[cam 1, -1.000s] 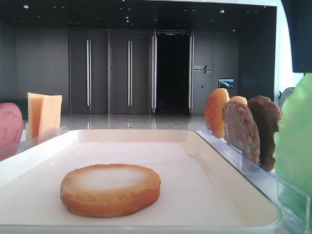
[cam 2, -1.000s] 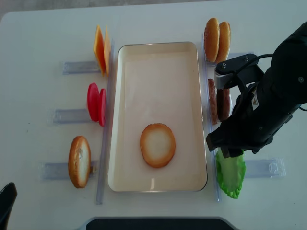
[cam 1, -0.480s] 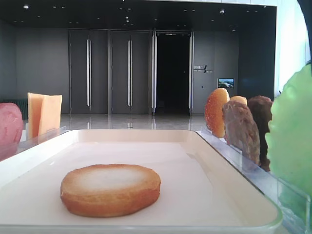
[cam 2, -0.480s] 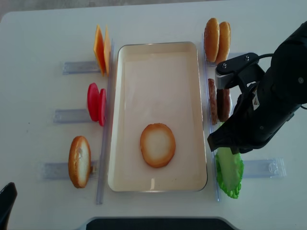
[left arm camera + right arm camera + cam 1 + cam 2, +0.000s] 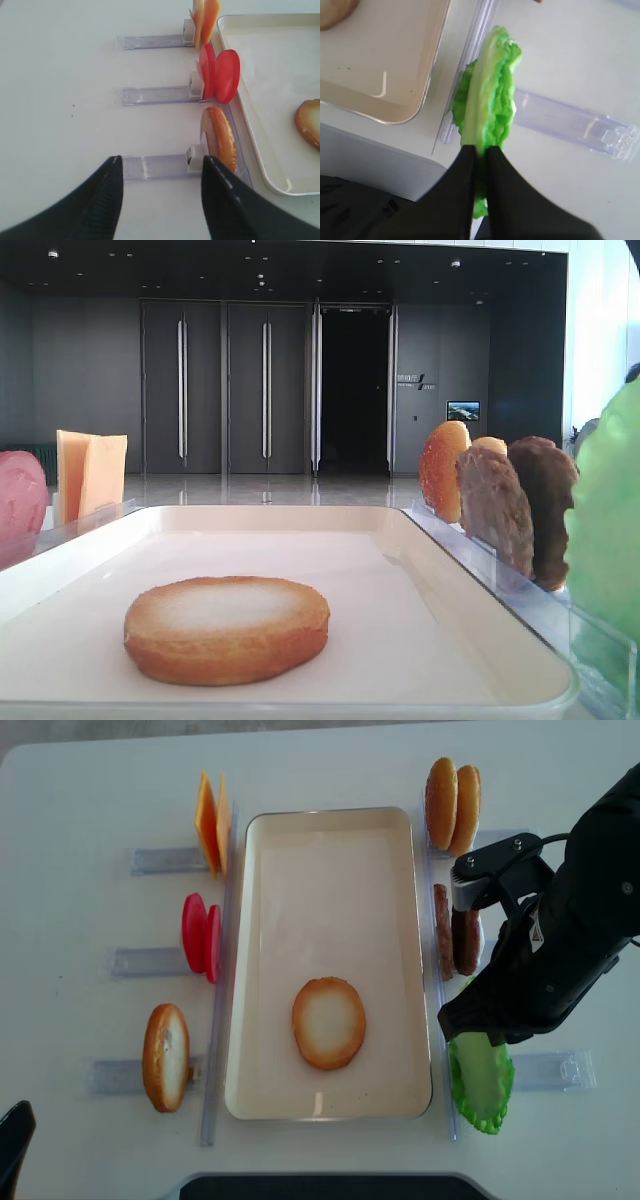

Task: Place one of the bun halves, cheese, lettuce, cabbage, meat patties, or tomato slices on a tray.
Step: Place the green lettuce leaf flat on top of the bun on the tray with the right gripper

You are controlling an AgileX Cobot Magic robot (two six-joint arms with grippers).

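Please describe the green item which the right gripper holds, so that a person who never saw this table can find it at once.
Start from the cream tray in the middle of the white table. Past its right rim stand buns, then brown patties, then the lettuce, nearest the tray's front corner. It is the only green piece, frilly-edged, pinched edge-on in the shut right gripper.

No readable text anywhere. Small wall sign (image 5: 414,381) beside dark doorway (image 5: 354,390) too blurred to read.
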